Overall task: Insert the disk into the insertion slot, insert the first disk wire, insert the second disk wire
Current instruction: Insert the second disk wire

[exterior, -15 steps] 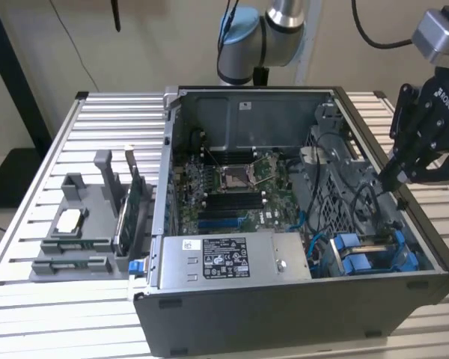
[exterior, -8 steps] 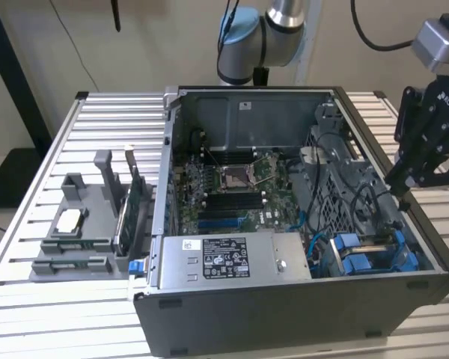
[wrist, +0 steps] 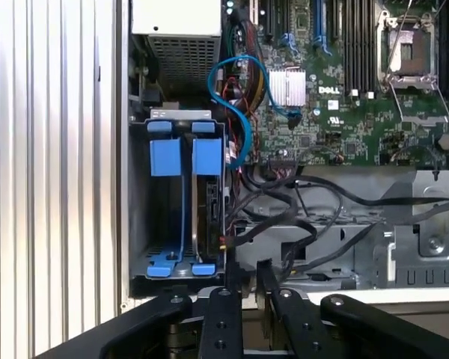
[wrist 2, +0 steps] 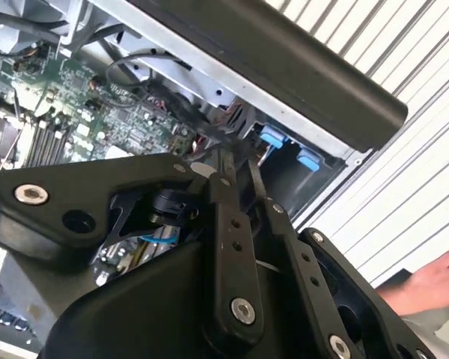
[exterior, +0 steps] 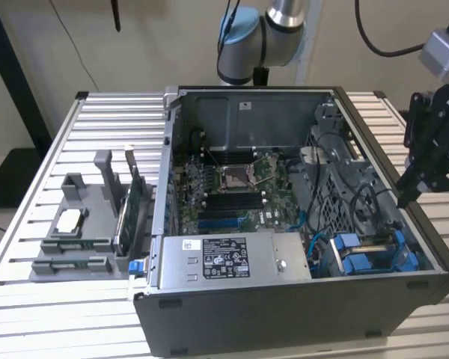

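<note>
The dark-grey computer case (exterior: 284, 314) lies open on a slatted table. In its corner sits the insertion slot (wrist: 138, 217), a grey bay with blue rails. The disk's blue carrier (wrist: 185, 157) stands inside it, also seen in the exterior view (exterior: 363, 254), and the disk's dark narrow edge (wrist: 212, 213) faces the cables. A blue wire (wrist: 243, 112) loops from beside the bay over the motherboard. Loose black wires (wrist: 284, 224) lie next to the bay. My gripper (exterior: 400, 198) hovers over the case wall by the bay, its fingers (wrist: 230, 295) close together, tips just short of the black wires.
A grey power-supply box (exterior: 224, 258) fills the case's front beside the bay. The motherboard (exterior: 232, 187) lies behind it. A grey fixture (exterior: 78, 232) holding parts stands on the table at the exterior view's left. A person's hand (wrist 2: 434, 284) rests outside the case.
</note>
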You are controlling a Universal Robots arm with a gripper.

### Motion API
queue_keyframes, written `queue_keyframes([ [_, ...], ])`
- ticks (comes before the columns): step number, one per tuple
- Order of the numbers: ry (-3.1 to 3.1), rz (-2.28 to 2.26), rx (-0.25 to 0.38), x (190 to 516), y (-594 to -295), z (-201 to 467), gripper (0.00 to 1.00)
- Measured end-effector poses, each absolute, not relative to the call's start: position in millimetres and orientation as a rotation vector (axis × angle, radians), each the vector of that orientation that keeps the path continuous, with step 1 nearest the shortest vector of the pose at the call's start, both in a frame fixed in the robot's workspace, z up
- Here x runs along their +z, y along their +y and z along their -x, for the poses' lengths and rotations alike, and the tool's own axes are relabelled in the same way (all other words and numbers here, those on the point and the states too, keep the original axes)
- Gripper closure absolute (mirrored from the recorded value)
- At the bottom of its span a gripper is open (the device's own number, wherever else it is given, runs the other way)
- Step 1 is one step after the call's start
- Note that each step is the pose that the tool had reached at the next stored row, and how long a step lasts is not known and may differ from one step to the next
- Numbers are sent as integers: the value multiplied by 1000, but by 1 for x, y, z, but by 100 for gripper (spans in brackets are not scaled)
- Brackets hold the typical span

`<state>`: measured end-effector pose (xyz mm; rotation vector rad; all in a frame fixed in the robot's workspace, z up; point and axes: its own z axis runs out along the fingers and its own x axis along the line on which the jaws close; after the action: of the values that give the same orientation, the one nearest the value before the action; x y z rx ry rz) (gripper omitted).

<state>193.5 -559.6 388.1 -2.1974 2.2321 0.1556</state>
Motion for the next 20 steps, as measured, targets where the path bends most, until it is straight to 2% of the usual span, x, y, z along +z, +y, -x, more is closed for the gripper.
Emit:
queue_keyframes([
  [7,2240,2222,121,381,-559,-204,76],
  [16,2241,2224,122,376,-555,-204,76],
  [18,2242,2224,123,376,-555,-204,84],
  [20,2242,2224,123,376,-555,-204,84],
])
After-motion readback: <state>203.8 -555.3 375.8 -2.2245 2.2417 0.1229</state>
